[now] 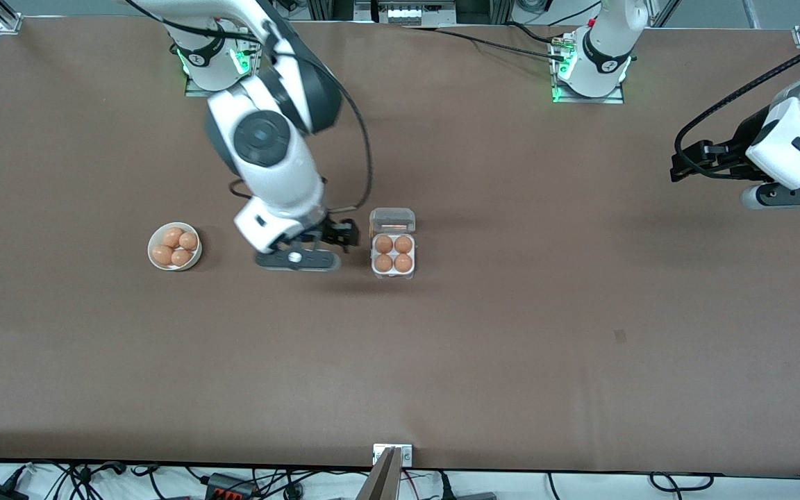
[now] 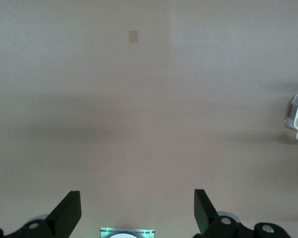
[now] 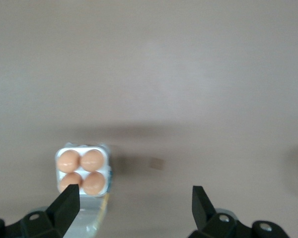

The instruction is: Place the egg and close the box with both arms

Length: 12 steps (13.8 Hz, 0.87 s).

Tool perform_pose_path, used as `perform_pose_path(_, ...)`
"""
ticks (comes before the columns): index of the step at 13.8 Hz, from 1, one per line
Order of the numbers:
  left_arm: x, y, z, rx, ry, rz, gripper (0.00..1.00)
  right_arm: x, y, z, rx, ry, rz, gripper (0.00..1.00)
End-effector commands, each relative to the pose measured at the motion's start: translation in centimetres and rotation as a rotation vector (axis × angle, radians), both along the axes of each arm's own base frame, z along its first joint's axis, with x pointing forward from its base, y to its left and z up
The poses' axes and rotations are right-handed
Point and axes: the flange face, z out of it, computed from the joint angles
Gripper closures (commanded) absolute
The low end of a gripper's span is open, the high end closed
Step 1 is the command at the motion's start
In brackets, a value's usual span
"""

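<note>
On the brown bench (image 1: 511,347) the box (image 1: 393,253) is seen with 4 eggs (image 1: 394,253) in its cells and its clear lid (image 1: 392,220) hinged open. Just beside it, toward the right arm's end, the right pincer (image 3: 134,201) is held spread wide and empty. A white bowl (image 1: 174,246) of 4 eggs sits further toward that end. The left pincer (image 2: 136,208), also spread and empty, waits over bare bench at the left arm's end.

box (image 1: 393,253): mid-table, clear lid open | tan eggs (image 1: 394,253): four, all cells filled

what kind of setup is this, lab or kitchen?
Likely a robotics lab bench: two arms bolted to a plain brown table, cables along its edge, and only an egg box and bowl as props.
</note>
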Motion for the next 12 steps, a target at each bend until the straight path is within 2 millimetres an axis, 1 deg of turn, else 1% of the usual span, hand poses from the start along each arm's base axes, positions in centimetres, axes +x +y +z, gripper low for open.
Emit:
perform_pose_path(1,0.0,0.0,0.2,0.018,0.008,-0.032,0.07,0.2,-5.1,4.4,-0.034,-0.012,-0.068,0.00)
perform_pose_path(2,0.0,0.0,0.2,0.016,0.009,-0.036,0.18,0.8,-7.1,5.5,-0.043,-0.023,-0.089,0.00)
perform_pose_path(3,0.0,0.0,0.2,0.016,0.011,-0.037,0.38,1.2,-9.0,6.1,-0.052,-0.022,-0.103,0.00)
perform_pose_path(4,-0.1,0.0,0.2,0.017,0.009,-0.034,0.60,1.6,-10.6,6.4,-0.063,-0.017,-0.115,0.00)
perform_pose_path(5,-0.1,0.0,0.3,0.017,0.008,-0.029,0.72,2.1,-12.2,6.8,-0.073,-0.019,-0.137,0.00)
perform_pose_path(6,-0.1,0.0,0.3,0.016,0.008,-0.026,0.79,2.6,-14.7,7.8,-0.077,-0.030,-0.174,0.00)
perform_pose_path(7,-0.1,-0.1,0.3,0.012,0.009,-0.024,0.83,3.2,-17.1,8.5,-0.081,-0.038,-0.180,0.00)
perform_pose_path(8,-0.1,-0.1,0.3,0.014,0.010,-0.023,0.91,3.6,-20.7,9.9,-0.071,-0.047,-0.162,0.00)
perform_pose_path(9,-0.3,-0.1,0.3,0.013,0.024,-0.023,0.97,4.1,-23.8,10.3,-0.058,-0.042,-0.129,0.00)
perform_pose_path(10,-0.4,-0.3,0.2,0.013,0.035,-0.025,0.98,4.3,-27.0,11.2,-0.035,-0.046,-0.107,0.00)
perform_pose_path(11,-0.5,-0.5,0.2,0.013,0.039,-0.030,1.00,4.4,-30.4,11.5,-0.022,-0.027,-0.085,0.00)
perform_pose_path(12,-0.6,-1.1,0.2,0.012,0.039,-0.041,1.00,4.1,-34.0,12.2,-0.015,-0.023,-0.069,0.00)
